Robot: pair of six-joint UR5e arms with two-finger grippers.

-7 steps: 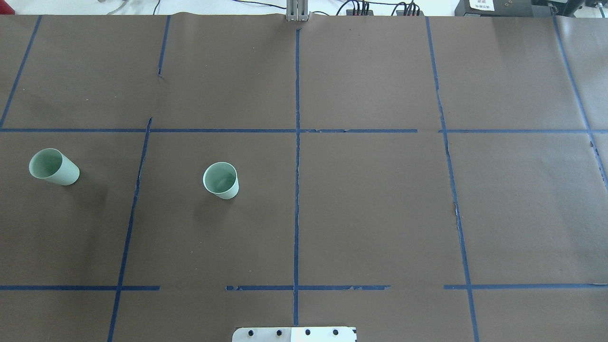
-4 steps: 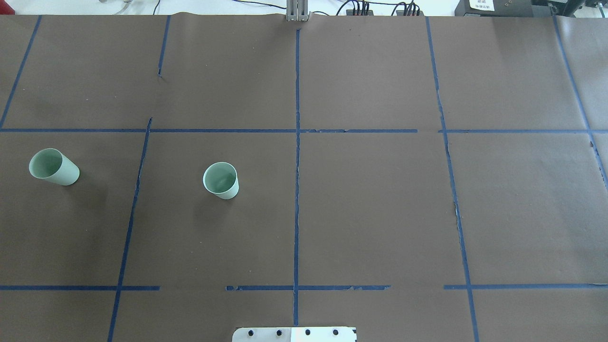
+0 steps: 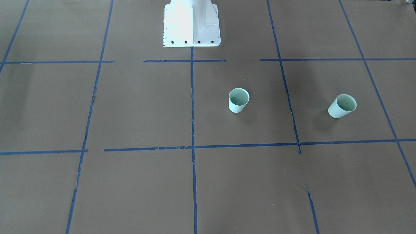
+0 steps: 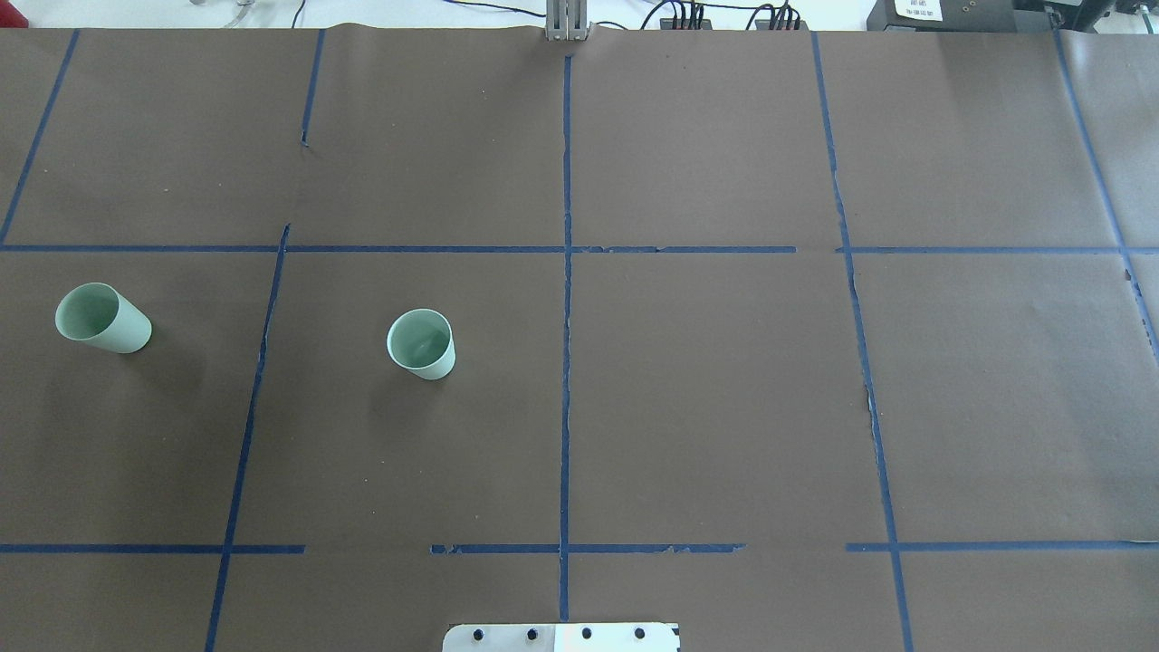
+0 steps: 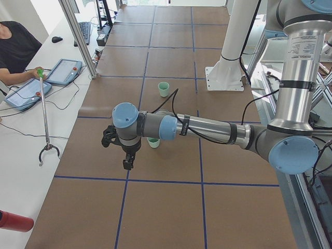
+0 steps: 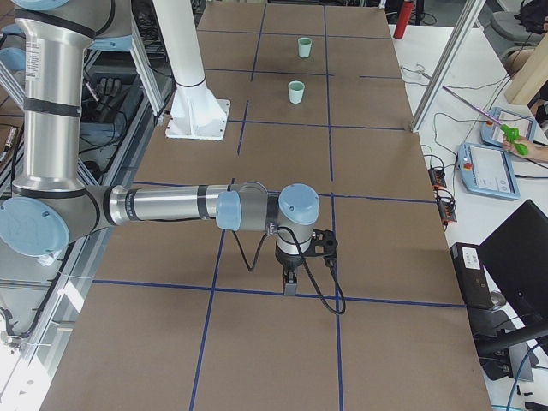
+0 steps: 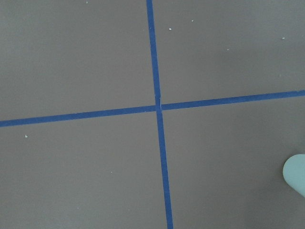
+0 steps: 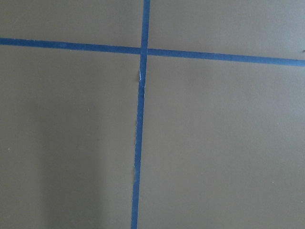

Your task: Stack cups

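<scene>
Two pale mint-green cups stand upright and apart on the brown table, both on my left side: one cup nearer the middle, the other cup far out to the left. My left gripper shows only in the exterior left view, hanging high over the table beside the outer cup, whose edge shows in the left wrist view. My right gripper shows only in the exterior right view, over bare table far from both cups. I cannot tell whether either is open or shut.
The white robot base plate sits at the table's near edge. Blue tape lines grid the brown paper. At the operators' side a person holds a grabber stick beside tablets. Cables lie along the far edge.
</scene>
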